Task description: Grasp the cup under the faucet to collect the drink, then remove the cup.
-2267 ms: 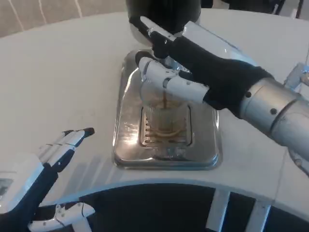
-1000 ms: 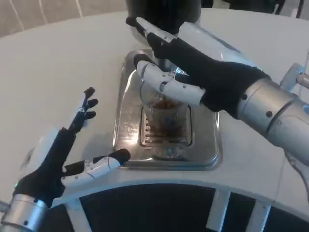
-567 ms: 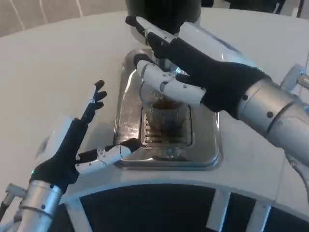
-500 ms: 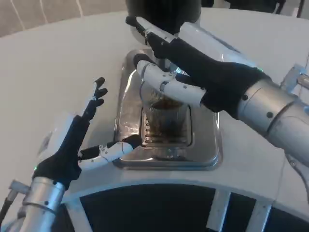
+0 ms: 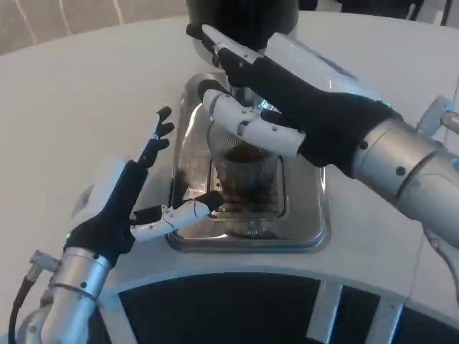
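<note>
A clear cup (image 5: pixel 244 174) with brown drink in it stands on the grate of a shiny metal drip tray (image 5: pixel 306 206), under the faucet (image 5: pixel 249 94). My right hand (image 5: pixel 290 93) reaches in from the right and is held open at the faucet, just above the cup's rim. My left hand (image 5: pixel 129 197) hovers at the tray's left side with fingers spread and nothing in it. Its thumb lies over the tray's front left edge, a little short of the cup.
The black dispenser body (image 5: pixel 241 17) rises behind the tray at the top. The white table (image 5: pixel 79 93) runs wide to the left, and its curved front edge passes just below the tray. A metal fitting (image 5: pixel 446 115) shows at the right edge.
My left hand has risen from the table's front edge and moved right up to the tray, thumb toward the cup. The cup has filled with brown drink. The right hand has stayed put.
</note>
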Controlling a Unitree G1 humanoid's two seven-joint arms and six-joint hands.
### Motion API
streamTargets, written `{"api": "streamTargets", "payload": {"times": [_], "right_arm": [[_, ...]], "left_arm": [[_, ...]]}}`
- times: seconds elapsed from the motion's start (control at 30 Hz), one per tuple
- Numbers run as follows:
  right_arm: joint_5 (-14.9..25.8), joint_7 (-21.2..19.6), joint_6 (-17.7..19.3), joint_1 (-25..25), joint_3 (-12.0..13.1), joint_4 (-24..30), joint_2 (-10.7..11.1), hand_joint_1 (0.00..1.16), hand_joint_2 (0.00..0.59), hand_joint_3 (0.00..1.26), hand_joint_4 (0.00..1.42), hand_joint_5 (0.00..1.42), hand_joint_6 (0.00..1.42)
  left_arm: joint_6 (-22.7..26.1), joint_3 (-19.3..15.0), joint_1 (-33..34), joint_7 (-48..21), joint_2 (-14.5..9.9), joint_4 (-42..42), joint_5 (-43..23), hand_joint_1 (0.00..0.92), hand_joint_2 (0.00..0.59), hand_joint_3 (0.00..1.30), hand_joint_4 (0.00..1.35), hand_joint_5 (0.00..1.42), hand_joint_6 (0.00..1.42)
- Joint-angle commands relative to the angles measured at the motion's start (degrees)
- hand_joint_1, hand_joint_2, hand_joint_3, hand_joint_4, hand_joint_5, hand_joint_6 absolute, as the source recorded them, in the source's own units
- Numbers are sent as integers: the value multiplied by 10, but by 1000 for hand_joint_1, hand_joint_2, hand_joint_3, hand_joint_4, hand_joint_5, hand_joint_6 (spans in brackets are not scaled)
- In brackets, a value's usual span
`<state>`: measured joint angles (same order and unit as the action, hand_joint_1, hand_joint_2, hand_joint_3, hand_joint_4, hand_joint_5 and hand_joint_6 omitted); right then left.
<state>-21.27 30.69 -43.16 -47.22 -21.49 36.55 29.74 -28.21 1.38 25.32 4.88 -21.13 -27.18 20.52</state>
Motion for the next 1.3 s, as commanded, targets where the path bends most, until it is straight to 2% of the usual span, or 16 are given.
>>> {"api": "streamTargets", "payload": {"times": [0.03,0.23,0.37,0.63,0.83,0.97,1.07,1.17,1.3], "right_arm": [[7,26,5,14,-17,8,-4,0,582,0,0,0,0],[9,30,1,12,-8,13,-2,0,582,0,0,0,0],[4,15,-8,18,15,30,-7,0,586,0,0,0,0],[-9,4,-25,31,59,87,0,0,586,0,0,0,0],[-21,1,-50,59,114,168,19,0,586,0,0,0,0],[-20,3,-64,70,141,201,28,0,586,0,0,0,0],[-21,13,-70,91,169,230,50,0,586,0,0,0,0],[-19,32,-55,122,207,234,64,0,586,0,0,0,0],[-13,66,-3,187,287,234,71,0,586,0,0,0,0]], "left_arm": [[-6,5,7,9,3,-13,0,396,56,0,0,135,116],[-6,5,8,7,2,-16,-2,391,59,0,0,136,115],[-7,4,6,6,1,-15,-3,390,62,0,0,136,121],[-9,5,4,2,1,-12,-6,389,63,0,0,144,126],[-11,6,-1,-2,0,-8,-7,389,64,0,0,146,128],[-11,6,-5,-4,-1,-2,-7,386,65,0,0,147,129],[-9,6,-7,-6,-1,4,-8,383,67,0,0,147,130],[-7,5,-9,-8,-2,11,-10,380,67,0,0,148,130],[-3,4,-11,-14,-5,19,-12,379,68,0,0,148,130]]}}
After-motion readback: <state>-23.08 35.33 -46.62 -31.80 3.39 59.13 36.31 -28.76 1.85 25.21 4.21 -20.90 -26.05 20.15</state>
